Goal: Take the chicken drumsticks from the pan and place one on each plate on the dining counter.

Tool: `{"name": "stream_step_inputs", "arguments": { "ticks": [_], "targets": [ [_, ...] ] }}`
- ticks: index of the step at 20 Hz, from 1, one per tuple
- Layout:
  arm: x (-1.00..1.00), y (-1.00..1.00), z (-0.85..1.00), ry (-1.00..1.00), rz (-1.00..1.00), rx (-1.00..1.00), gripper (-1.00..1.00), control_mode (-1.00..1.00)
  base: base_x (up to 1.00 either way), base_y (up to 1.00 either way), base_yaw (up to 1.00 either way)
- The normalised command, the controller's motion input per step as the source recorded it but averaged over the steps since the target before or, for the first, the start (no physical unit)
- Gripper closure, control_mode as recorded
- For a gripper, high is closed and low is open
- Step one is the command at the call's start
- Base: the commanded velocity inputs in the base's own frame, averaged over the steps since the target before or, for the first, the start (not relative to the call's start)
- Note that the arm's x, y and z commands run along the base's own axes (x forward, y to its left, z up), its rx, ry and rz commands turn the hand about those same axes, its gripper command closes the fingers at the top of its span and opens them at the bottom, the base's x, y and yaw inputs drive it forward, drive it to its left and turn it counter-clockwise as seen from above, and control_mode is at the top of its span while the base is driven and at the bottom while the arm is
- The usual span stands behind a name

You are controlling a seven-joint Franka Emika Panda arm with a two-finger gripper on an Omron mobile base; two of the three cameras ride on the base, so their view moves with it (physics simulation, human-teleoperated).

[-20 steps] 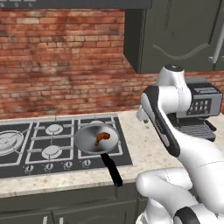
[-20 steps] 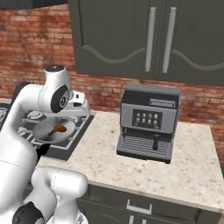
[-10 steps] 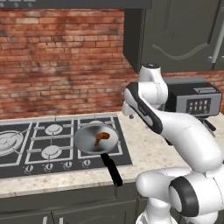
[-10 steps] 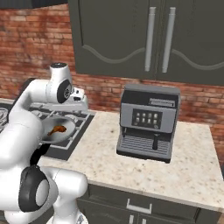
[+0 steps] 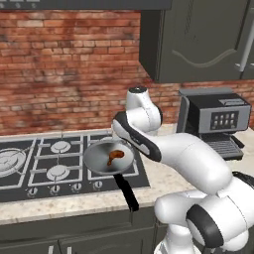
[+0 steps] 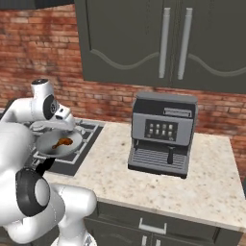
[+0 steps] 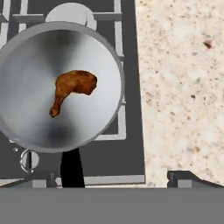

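Left base view: I see the pan [image 5: 108, 158] on the front-right burner of the gas hob [image 5: 30, 168], black handle [image 5: 127, 192] pointing to 5 o'clock over the counter edge. One drumstick [image 5: 115, 157] lies in it, approx centre. My arm reaches over the pan's 2 o'clock side; the gripper itself I can't make out here. Coffee machine [image 5: 218, 124] at 3 o'clock, by the brick wall.

Right base view: pan [image 6: 58, 144] w/ drumstick [image 6: 63, 141] sits just under the wrist, at 9 o'clock in frame. Coffee machine [image 6: 163, 134] at centre on the stone counter [image 6: 211, 178].

Hand view: gripper [image 7: 111, 179] wide open, nothing btwn the tips. Pan [image 7: 59, 87] at 10 o'clock, drumstick [image 7: 72, 89] inside, thick end toward 2 o'clock, bone toward 7. Handle [image 7: 72, 168] runs to 6 o'clock, near the left tip
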Motion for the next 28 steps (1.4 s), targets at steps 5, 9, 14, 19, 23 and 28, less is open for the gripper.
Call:
{"name": "stream_step_inputs", "arguments": {
  "ticks": [5,9,14,19,23,28],
  "targets": [
    [0.0,0.39,-0.35,0.06,-0.32,0.0,-1.0,-1.0,0.0,0.0,0.0],
    [0.0,0.2,-0.45,0.15,-0.27,0.0,-1.0,-1.0,0.0,0.0,0.0],
    [0.1,0.29,-0.37,0.08,-0.26,0.0,-1.0,-1.0,0.0,0.0,0.0],
    [0.23,0.27,-0.09,0.0,-0.23,0.0,-1.0,-1.0,0.0,0.0,0.0],
    [0.25,0.0,-0.48,-0.06,-0.06,0.0,-1.0,-1.0,0.0,0.0,0.0],
    [0.4,-0.08,-0.66,-0.2,0.0,0.0,-1.0,-1.0,0.0,0.0,0.0]
  ]
}}
